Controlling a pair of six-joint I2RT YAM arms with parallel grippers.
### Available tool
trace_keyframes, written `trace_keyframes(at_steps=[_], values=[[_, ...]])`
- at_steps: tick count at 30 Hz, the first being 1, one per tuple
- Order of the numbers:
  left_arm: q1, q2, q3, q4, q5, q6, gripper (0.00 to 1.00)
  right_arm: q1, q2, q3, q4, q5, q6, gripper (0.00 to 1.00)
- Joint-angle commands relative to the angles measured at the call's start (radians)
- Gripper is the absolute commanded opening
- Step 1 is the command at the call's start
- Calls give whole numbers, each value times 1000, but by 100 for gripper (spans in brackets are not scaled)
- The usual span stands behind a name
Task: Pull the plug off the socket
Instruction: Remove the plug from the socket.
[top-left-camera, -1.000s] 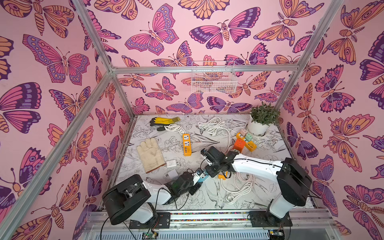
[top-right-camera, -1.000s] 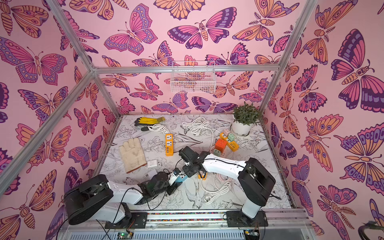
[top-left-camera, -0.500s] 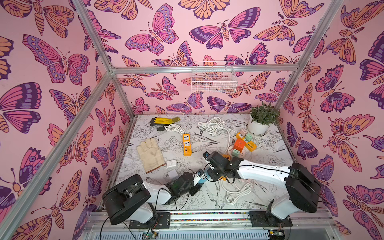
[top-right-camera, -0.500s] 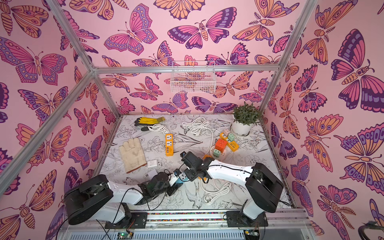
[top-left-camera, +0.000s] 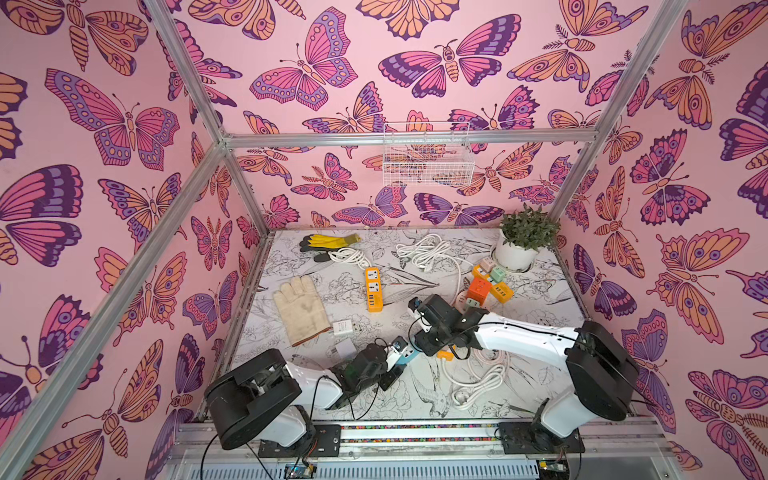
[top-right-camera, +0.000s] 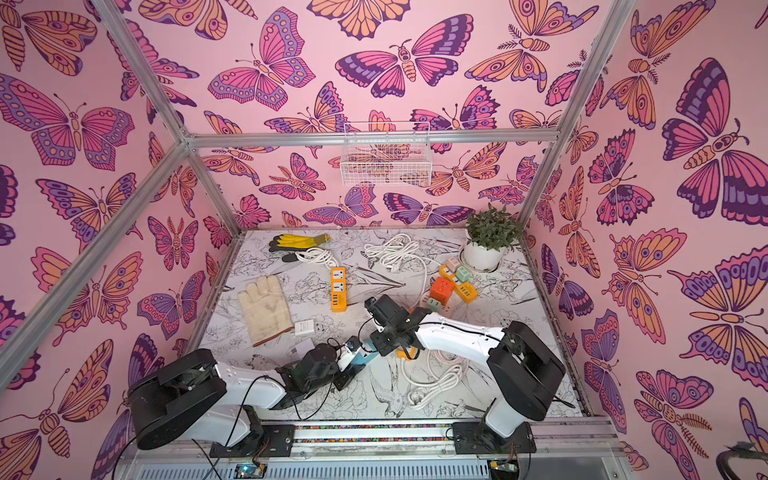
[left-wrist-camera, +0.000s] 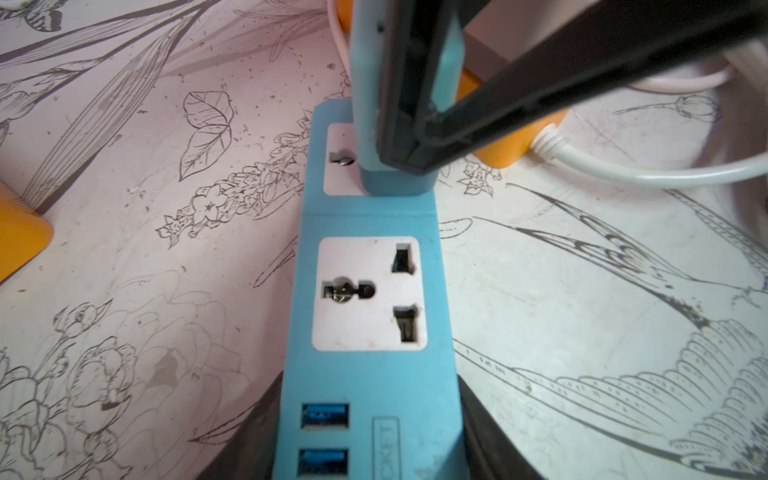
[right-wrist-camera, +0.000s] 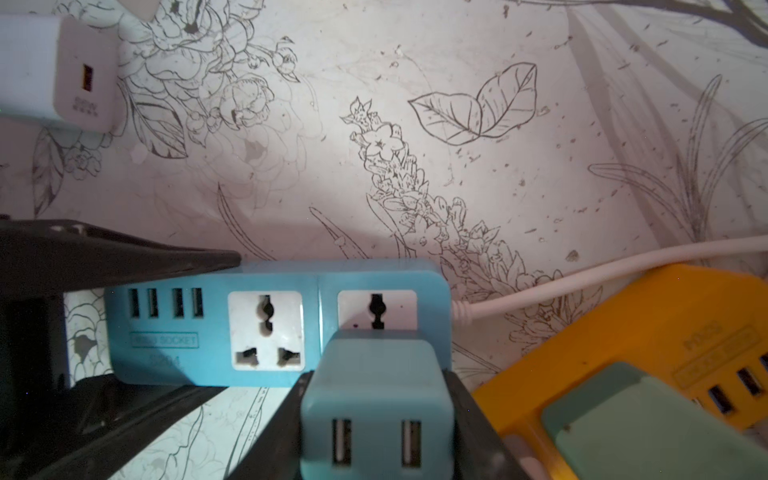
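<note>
The small blue cube-shaped plastic plug (right-wrist-camera: 376, 374) sits in the end socket (right-wrist-camera: 376, 307) of the blue plastic power strip (right-wrist-camera: 208, 332), clamped on both sides by the right tool (right-wrist-camera: 376, 419). The left tool (left-wrist-camera: 368, 440) grips the strip's USB end.

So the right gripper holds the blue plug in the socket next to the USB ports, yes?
No: the right gripper holds the blue plug in the end socket, by the cord. The middle socket, next to the USB ports, is empty (right wrist view).
</note>
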Motion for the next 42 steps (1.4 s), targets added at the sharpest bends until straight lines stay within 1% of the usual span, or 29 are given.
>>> trace_keyframes(at_steps=[1, 3, 6, 9, 11, 14, 16, 19, 22, 25, 27, 29, 32, 34, 36, 37, 39, 41, 42], values=[[-1, 3, -15, -28, 3, 12, 26, 85, -9, -27, 14, 120, 19, 37], [-1, 6, -16, -28, 2, 10, 26, 120, 15, -2, 15, 160, 23, 37], [-1, 0, -19, -29, 1, 5, 26, 106, 68, 63, -25, 158, 25, 38], [0, -5, -21, -28, 1, 4, 26, 33, 101, 103, -69, 63, 23, 38], [-1, -9, -21, -31, 3, 3, 26, -7, 89, 93, -67, 27, 23, 38], [0, -13, -24, -30, 1, 2, 26, -18, 46, 52, -44, 6, 19, 37], [0, -12, -21, -31, 0, 4, 26, -13, 16, 12, -1, -21, 21, 37], [0, -8, -21, -31, 0, 5, 26, 37, 3, -27, 47, 14, 19, 36], [0, -5, -21, -30, 0, 4, 26, 96, 32, -1, 46, 75, 20, 36], [0, -4, -19, -31, 1, 3, 26, 99, 75, 57, 7, 84, 22, 37], [0, -5, -20, -30, -1, 4, 26, 84, 96, 90, -20, 76, 11, 37], [0, -11, -21, -30, 3, 3, 26, 34, 108, 103, -37, 15, 14, 37], [0, -20, -27, -29, 5, -1, 26, -42, 78, 68, -27, -54, 23, 37], [0, -20, -27, -29, 2, -1, 26, -48, 37, 23, -2, -59, 18, 37], [0, -23, -27, -29, 0, 1, 26, -40, 1, -24, 44, -79, 19, 36], [0, -24, -28, -29, -2, 1, 26, -22, -9, -43, 61, -65, 18, 36], [0, -28, -32, -30, -5, -1, 26, 36, -10, -48, 71, 2, 7, 36], [0, -30, -33, -30, -8, -3, 26, 98, 14, -12, 59, 74, -5, 36], [0, -29, -33, -30, -7, -4, 26, 112, 34, 13, 43, 97, -6, 37]])
